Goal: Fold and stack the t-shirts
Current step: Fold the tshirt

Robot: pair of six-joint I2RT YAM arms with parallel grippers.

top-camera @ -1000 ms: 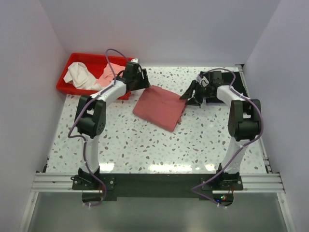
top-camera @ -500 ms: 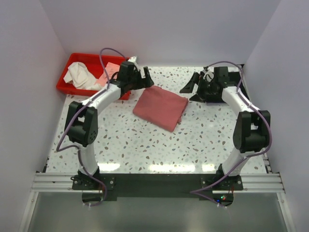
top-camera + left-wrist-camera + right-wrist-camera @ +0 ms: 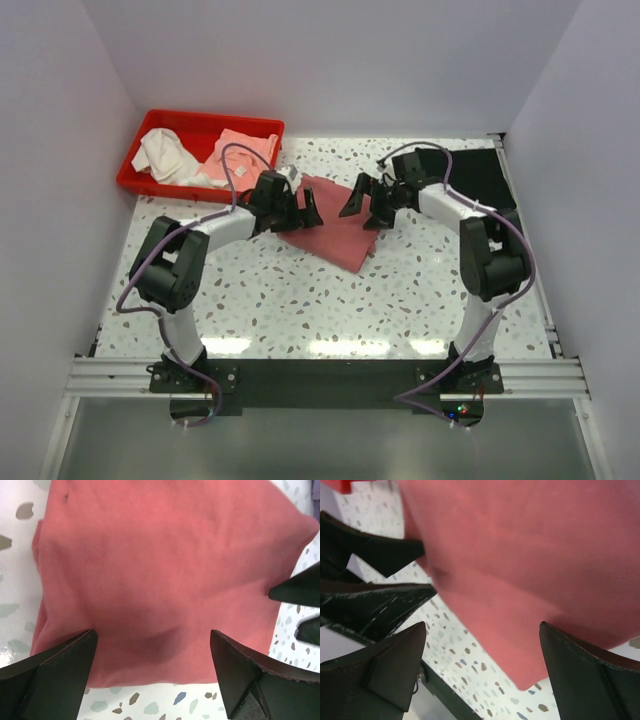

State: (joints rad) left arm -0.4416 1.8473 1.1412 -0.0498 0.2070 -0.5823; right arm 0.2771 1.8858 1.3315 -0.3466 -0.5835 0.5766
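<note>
Here, speckled table, lilac walls, folded rose-red t-shirt, left gripper and right gripper spread wide.

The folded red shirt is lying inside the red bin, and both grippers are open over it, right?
No. The top view shows the folded rose-red t-shirt on the speckled table, not inside the red bin. The left gripper and right gripper are open over it.

A robotics lab cell is suggested: a speckled table is boxed in by plain walls, with left arm and right arm bolted to a rail at its near edge.
</note>
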